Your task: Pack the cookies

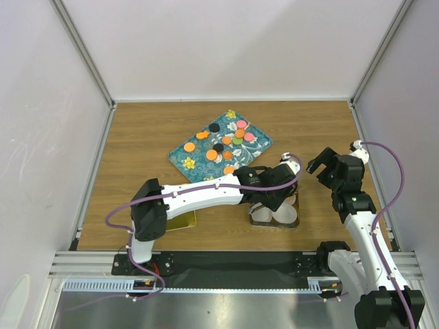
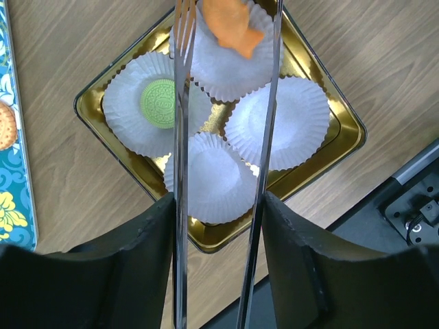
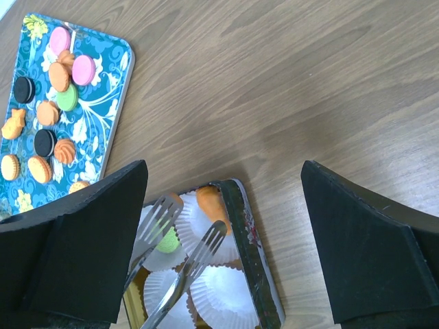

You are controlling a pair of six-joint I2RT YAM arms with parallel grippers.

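Several cookies (image 1: 226, 140), orange, pink, green and black, lie on a teal floral tray (image 1: 188, 154); they also show in the right wrist view (image 3: 58, 75). My left gripper (image 2: 218, 205) is half open with metal tongs (image 2: 182, 137) between its fingers above a gold tray (image 2: 336, 130) with white paper cups. The tong tips stand apart. An orange fish-shaped cookie (image 2: 233, 24) lies in the far cup between the tips. A green cookie (image 2: 159, 103) lies in another cup. My right gripper (image 3: 223, 168) is open and empty, hovering right of the gold tray (image 3: 247, 240).
Two paper cups (image 2: 278, 130) in the gold tray hold nothing. A gold lid-like piece (image 1: 182, 221) lies under the left arm. White walls enclose the wooden table (image 1: 137, 137) on three sides. The metal base rail (image 1: 226, 264) runs along the near edge.
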